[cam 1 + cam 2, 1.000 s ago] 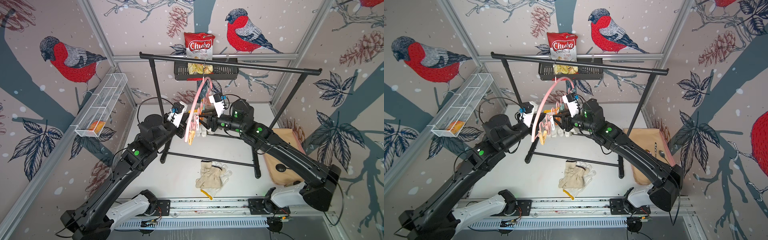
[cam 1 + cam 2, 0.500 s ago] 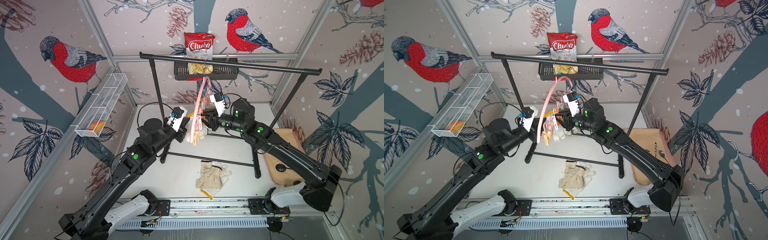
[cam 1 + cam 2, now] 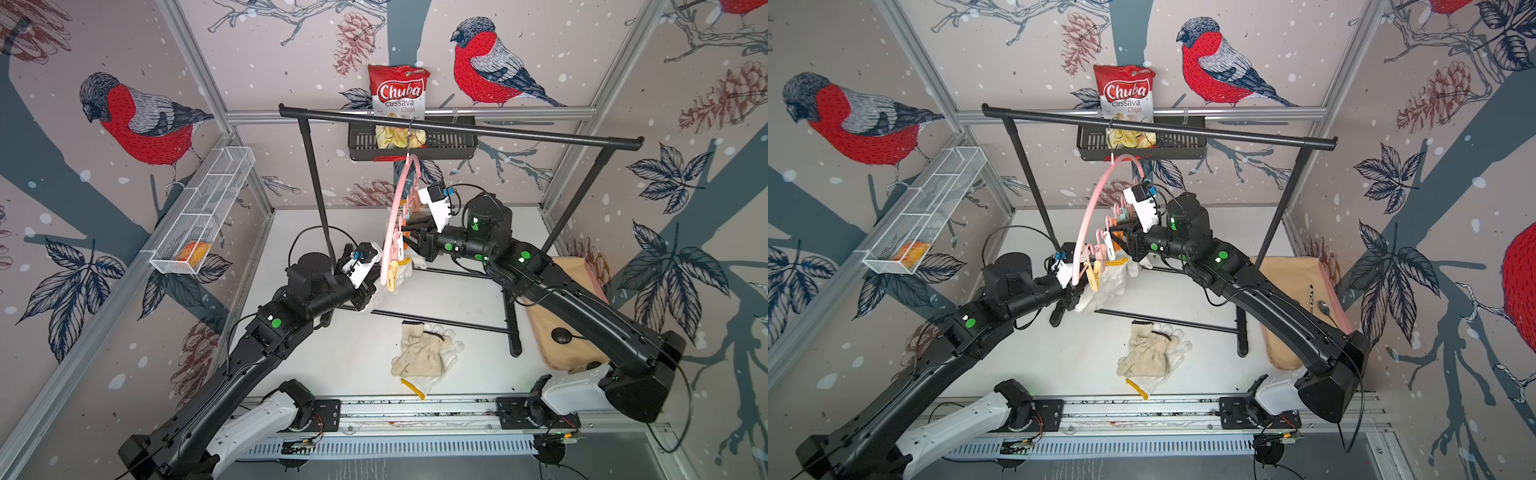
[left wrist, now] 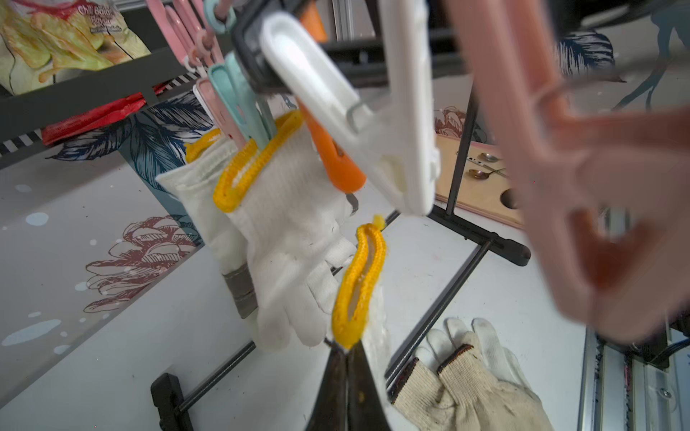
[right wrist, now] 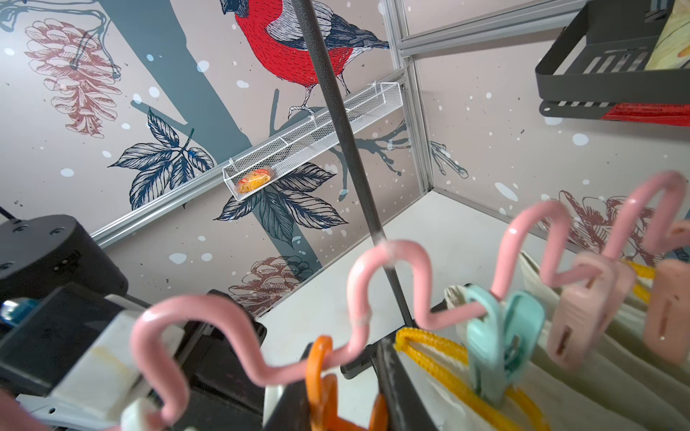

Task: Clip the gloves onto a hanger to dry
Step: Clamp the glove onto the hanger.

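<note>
The pink hanger hangs from the black rack, its wavy bar carrying pastel pegs. Two white gloves with yellow cuffs hang clipped under it. My left gripper is shut on another white glove, yellow cuff upward, just below the hanger's near end. My right gripper has its jaws on both sides of the orange peg. Several more gloves lie piled on the table.
The black rack spans the back, its base bars crossing the table. A black basket with a chips bag hangs behind. A wire shelf is on the left wall, a wooden board at right.
My left arm has carried its glove rightward and lower, under the hanger's near end. The right gripper's jaws have narrowed round the orange peg. The hanger has swung slightly.
</note>
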Robot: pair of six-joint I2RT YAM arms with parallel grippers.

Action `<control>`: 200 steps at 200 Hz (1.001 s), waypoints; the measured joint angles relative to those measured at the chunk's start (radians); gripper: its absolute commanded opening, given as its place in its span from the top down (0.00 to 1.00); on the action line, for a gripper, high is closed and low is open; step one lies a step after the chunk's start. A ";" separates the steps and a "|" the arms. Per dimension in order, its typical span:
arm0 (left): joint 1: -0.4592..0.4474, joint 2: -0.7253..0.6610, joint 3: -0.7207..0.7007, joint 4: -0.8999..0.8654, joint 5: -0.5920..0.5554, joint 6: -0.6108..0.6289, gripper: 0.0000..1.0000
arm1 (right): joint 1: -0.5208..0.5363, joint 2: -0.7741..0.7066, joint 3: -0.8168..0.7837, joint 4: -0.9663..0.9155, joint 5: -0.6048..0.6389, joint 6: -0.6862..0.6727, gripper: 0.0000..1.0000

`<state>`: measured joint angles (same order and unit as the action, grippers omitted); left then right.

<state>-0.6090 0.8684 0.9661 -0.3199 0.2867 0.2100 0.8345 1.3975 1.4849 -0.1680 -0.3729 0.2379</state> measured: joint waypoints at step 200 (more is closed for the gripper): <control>0.105 0.155 0.048 0.241 0.398 0.020 1.00 | -0.031 -0.023 -0.016 -0.005 -0.107 -0.030 0.75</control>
<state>-0.5037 1.0233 1.0142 -0.0792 0.6846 0.2298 0.8040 1.3743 1.4693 -0.1734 -0.4801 0.2077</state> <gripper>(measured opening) 0.049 0.250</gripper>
